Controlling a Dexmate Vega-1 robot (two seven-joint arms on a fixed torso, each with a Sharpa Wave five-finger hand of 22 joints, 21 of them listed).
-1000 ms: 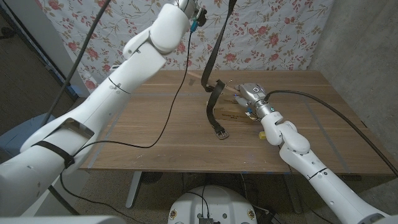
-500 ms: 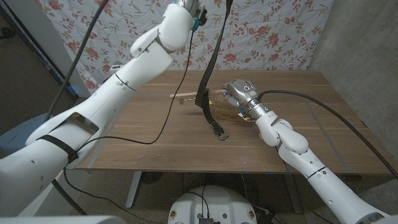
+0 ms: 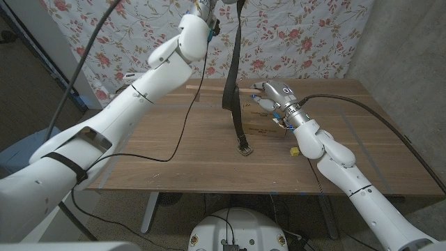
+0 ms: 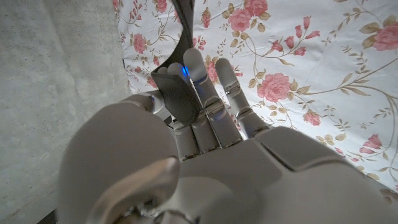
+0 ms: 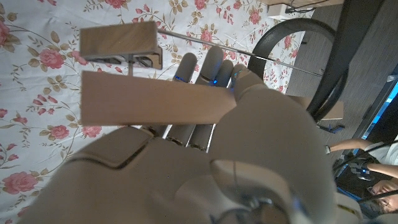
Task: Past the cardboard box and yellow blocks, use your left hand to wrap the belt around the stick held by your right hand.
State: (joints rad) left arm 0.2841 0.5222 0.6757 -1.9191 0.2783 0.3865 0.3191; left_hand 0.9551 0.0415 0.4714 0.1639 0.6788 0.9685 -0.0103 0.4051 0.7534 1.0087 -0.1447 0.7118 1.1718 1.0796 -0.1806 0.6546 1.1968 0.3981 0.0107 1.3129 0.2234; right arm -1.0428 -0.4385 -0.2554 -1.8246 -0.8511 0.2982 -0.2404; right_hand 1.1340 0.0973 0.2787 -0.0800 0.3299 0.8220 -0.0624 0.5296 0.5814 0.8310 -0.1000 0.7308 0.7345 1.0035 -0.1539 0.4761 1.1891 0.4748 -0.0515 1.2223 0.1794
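- A flowered cloth point(image 3: 306, 35) hangs as a backdrop behind a wooden tabletop point(image 3: 174, 153); a grey wall stands to the robot's right
- The left hand point(image 4: 186, 118) is raised high above the far side of the tabletop, against the cloth; in the left wrist view its fingers point(image 4: 202, 93) are curled over the upper end of the belt point(image 3: 233, 77), holding it
- The dark belt hangs down from that hand nearly straight; its lower part bends and the buckle end point(image 3: 245, 148) lies on the tabletop near the middle
- The right hand point(image 3: 275, 97) is over the far right part of the tabletop, just beside the hanging belt; in the right wrist view its fingers point(image 5: 205, 71) are closed around a flat wooden stick point(image 5: 155, 99), gripping it
- The stick runs from the right hand towards the robot's left, crossing the belt about halfway down; whether the belt is looped round it or only passes it I cannot tell
- A small yellow block point(image 3: 295, 150) sits on the tabletop close beside the right forearm
- A thin black cable point(image 3: 182, 132) droops from the left arm and trails over the tabletop
- A person sits at the edge of the right wrist view point(image 5: 379, 168)
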